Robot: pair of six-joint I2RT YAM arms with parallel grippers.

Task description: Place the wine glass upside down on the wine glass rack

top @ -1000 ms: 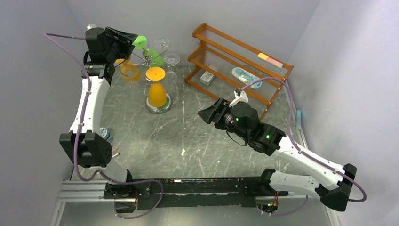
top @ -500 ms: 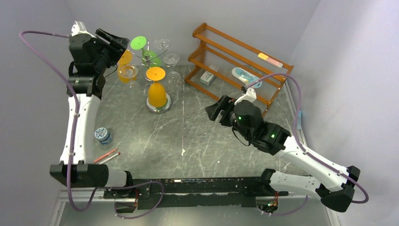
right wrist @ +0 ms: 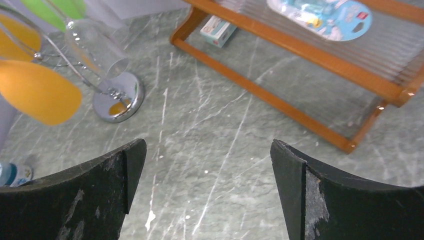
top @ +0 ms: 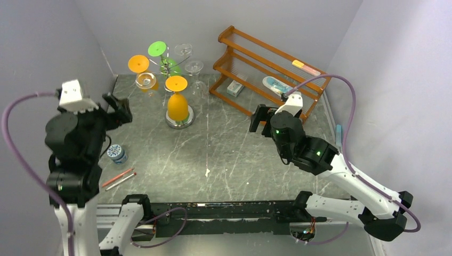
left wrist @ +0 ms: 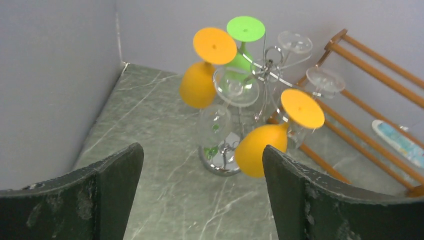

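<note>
Left arm [top: 74,133] pulled back from rack [left wrist: 222,165], orange wine glass [left wrist: 198,85] hanging bowl-down, stem tilted, both jaws spread, empty

Upper right: a brown wooden two-tier shelf [right wrist: 260,93] holding a blue-white blister pack [top: 278,85] and a small pale box [top: 233,88]. Left: a small blue-lidded jar [top: 115,153] near a thin red stick and a thin whitish one.

Grey-green marbled tabletop [top: 229,154] between pale grey walls [top: 277,18], a brown wooden two-tier shelf [top: 277,58] at back right.
</note>
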